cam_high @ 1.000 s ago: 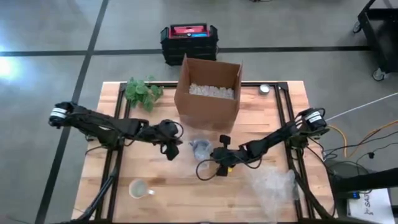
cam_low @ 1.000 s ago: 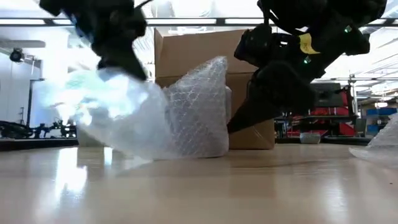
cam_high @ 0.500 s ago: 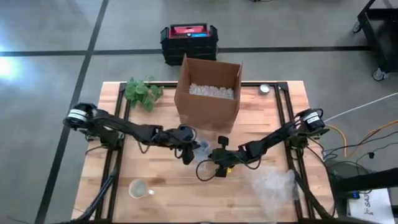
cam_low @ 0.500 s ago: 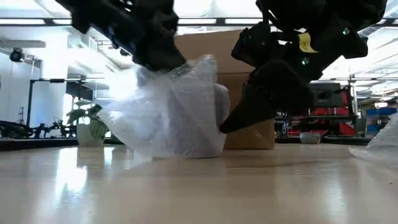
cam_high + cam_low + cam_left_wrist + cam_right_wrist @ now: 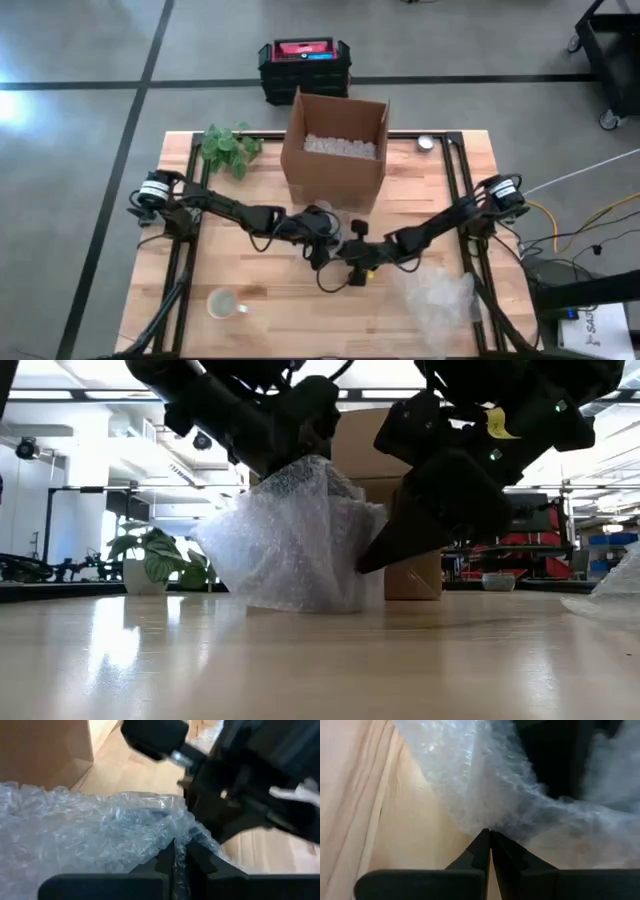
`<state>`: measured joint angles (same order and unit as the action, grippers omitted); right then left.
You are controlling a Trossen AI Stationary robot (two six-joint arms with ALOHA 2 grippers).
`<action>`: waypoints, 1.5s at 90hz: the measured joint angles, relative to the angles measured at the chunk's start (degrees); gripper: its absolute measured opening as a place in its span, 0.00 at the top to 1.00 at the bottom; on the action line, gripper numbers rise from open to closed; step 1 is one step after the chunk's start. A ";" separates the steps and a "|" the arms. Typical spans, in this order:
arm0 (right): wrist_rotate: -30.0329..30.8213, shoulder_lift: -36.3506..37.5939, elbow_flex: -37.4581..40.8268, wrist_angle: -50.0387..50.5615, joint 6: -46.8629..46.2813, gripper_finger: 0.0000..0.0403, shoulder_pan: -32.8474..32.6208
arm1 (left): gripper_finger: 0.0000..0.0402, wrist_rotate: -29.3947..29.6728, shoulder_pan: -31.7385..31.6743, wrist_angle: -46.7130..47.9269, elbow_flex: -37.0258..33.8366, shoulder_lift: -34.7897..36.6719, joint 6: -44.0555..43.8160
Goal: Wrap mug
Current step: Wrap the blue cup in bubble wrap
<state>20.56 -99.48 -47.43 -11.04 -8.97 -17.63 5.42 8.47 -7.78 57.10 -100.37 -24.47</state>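
Open box (image 5: 335, 148) w/ white fill at table's far edge, plant (image 5: 229, 148) just left of it. Black-red crate (image 5: 304, 66) on floor beyond. Small round thing (image 5: 426, 143), maybe a lid, at far right.

Right gripper (image 5: 490, 836) pinched tight on the bubble wrap (image 5: 485, 780) — its edge just above the table (image 5: 415, 835).

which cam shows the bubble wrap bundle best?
Low view: the bubble wrap bundle stands whole on the table. High view hides most of it under the arms; each wrist view shows only part of it, close up.
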 joint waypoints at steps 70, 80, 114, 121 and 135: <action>-9.49 3.52 -5.29 1.59 3.14 0.99 6.54 | 0.98 -0.43 0.17 1.43 -0.40 1.09 1.73; -9.16 0.89 -5.43 0.68 1.92 0.99 6.55 | 0.98 -0.41 0.13 1.69 -0.42 1.09 1.70; -9.60 1.86 -5.17 -1.02 2.84 0.99 6.64 | 0.66 -1.00 0.15 3.29 -0.37 2.52 4.17; -9.96 1.81 -5.17 -0.99 2.78 0.99 6.64 | 0.57 -0.94 0.13 5.05 -0.26 3.76 4.51; -11.10 1.46 -4.93 0.03 2.59 0.99 6.49 | 0.44 -0.16 0.00 6.46 0.11 7.67 4.88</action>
<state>9.46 -98.02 -52.36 -11.01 -6.38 -11.14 5.26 8.47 -1.32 57.21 -92.70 -19.59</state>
